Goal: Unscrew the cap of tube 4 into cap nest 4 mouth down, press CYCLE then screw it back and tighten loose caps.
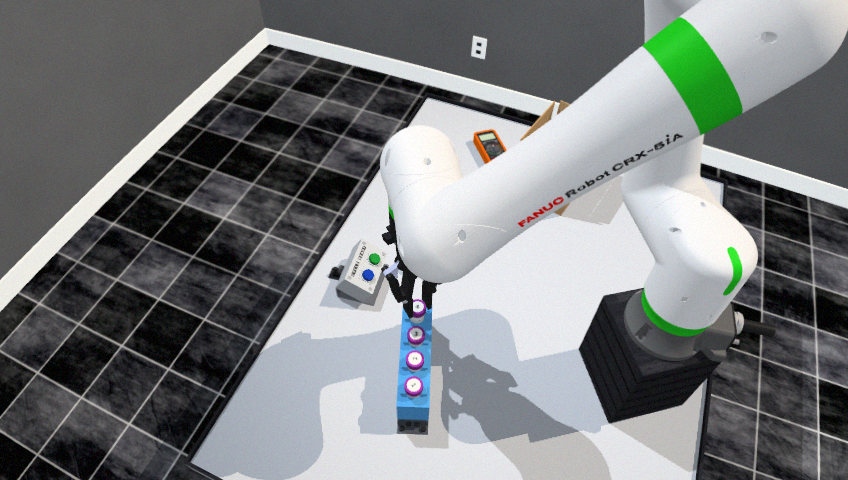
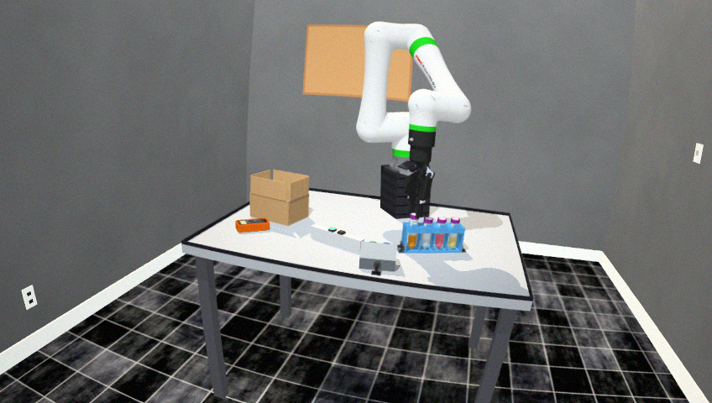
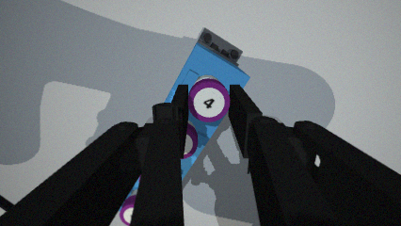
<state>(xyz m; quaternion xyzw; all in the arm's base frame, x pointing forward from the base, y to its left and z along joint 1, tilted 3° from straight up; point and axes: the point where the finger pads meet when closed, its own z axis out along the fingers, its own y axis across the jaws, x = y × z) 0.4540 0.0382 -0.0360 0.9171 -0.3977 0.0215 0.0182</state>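
Cap 4 [image 3: 208,103] pinched in the jaws above tube 4 [image 2: 412,238], its numeral legible only from the wrist.

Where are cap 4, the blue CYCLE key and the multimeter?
cap 4 [image 3: 208,104], wrist view, numbered top face.
blue CYCLE key [image 1: 368,274], top view, key centre.
multimeter [image 1: 489,145], top view, orange body.
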